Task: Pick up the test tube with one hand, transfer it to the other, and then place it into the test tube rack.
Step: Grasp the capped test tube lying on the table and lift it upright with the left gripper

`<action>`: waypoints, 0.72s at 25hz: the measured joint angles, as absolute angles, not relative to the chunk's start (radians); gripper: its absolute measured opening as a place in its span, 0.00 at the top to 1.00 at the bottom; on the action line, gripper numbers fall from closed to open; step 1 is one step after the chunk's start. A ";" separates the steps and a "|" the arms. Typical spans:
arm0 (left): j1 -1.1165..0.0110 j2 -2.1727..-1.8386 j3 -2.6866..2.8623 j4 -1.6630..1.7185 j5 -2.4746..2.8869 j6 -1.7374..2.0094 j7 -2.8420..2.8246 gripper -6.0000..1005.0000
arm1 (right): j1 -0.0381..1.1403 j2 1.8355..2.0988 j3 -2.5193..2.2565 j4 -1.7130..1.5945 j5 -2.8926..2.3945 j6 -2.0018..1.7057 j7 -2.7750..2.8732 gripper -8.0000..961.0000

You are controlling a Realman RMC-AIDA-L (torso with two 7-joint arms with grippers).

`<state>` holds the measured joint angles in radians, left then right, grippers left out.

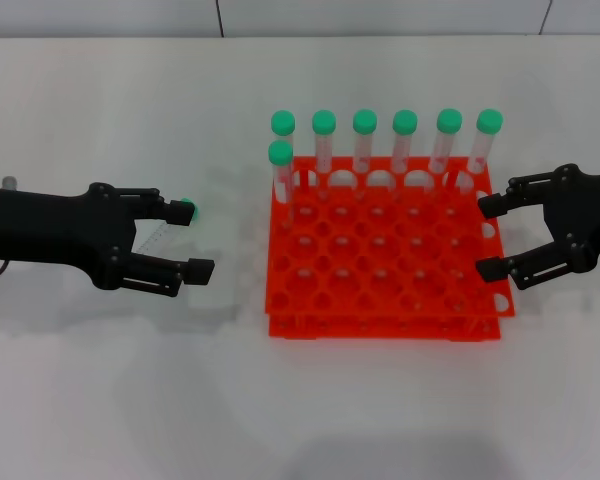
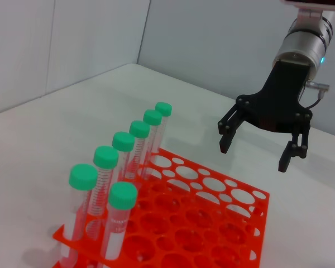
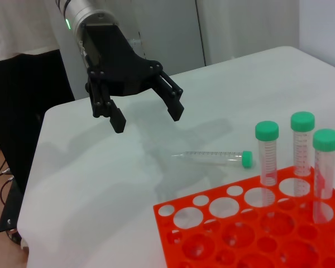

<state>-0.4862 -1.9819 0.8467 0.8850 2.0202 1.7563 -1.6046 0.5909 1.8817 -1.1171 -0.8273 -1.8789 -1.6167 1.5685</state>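
**Both grippers open and empty, one tube lying loose on the table**

The white table [image 1: 380,410] fills the head view, with pale wall panels behind it. On it, right of centre, stands the bright orange-red square plastic test tube rack [image 1: 385,262], two-tiered, its top plate a grid of round holes. Seven upright clear tubes with green screw caps [image 1: 404,122] stand in it: six fill the back row, and a seventh stands one row nearer at the rack's left end, in the same column as the leftmost back tube.

To the left of the rack, the black two-finger left gripper [image 1: 192,241] reaches in from the left edge on its dark arm; the right wrist view shows it hanging from a silver cylindrical arm with a green light. Its fingers are spread wide and hold nothing. It hovers above the table with its fingertips over the loose tube, apart from it.

At the rack's right side, the black two-finger right gripper [image 1: 490,236] hangs on a silver arm with a blue light, seen in the left wrist view. Its jaws are also wide apart and empty, with the fingertips over the rack's right edge, above the plate.

The slender clear plastic test tube with a green screw cap [image 3: 213,158] lies flat on the table just left of the rack, its cap end toward the rack.
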 joint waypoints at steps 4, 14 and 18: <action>-0.486 -1.982 0.847 0.883 2.020 1.756 -1.605 0.13 | 0.591 1.882 -1.117 -0.828 -1.879 -1.617 1.568 0.11; -0.488 -1.983 0.848 0.884 2.042 1.755 -1.605 0.13 | 0.593 1.889 -1.122 -0.828 -1.883 -1.594 1.567 0.11; -0.490 -1.983 0.848 0.885 2.044 1.754 -1.607 0.13 | 0.597 1.897 -1.122 -0.828 -1.895 -1.587 1.567 0.11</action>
<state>-0.4901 -1.9834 0.8483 0.8848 2.0443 1.7539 -1.6068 0.5966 1.8966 -1.1217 -0.8284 -1.8954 -1.5872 1.5674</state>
